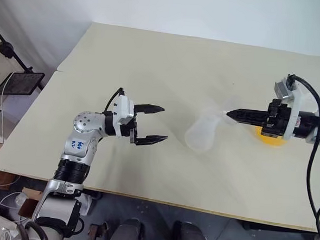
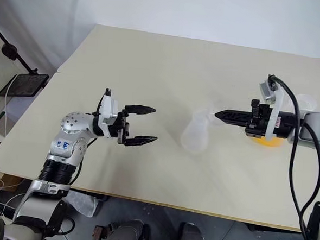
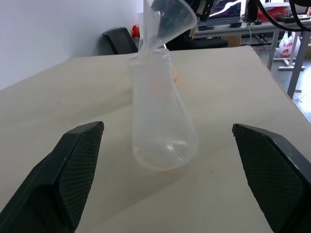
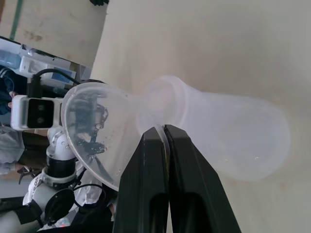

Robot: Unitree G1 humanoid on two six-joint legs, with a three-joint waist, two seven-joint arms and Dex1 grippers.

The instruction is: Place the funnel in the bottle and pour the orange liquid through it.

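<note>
The frosted white bottle (image 1: 201, 133) stands upright near the middle of the table. My right gripper (image 1: 229, 114) is shut on the rim of the clear funnel (image 4: 95, 138), which is tilted above the bottle's neck (image 3: 151, 58). The funnel (image 3: 170, 19) has its thin stem at the mouth; whether it is inside I cannot tell. My left gripper (image 1: 162, 123) is open and level, a short way to the left of the bottle, its two fingers (image 3: 80, 170) pointing towards the bottle without touching it. The orange liquid (image 1: 270, 141) shows as a round patch under my right hand, mostly hidden.
The beige table (image 1: 153, 60) has bare room all around the bottle. Its front edge runs close below both arms. A black stand (image 1: 14, 56) is off the table's left side. Chairs and desks (image 3: 121, 39) lie beyond the right edge.
</note>
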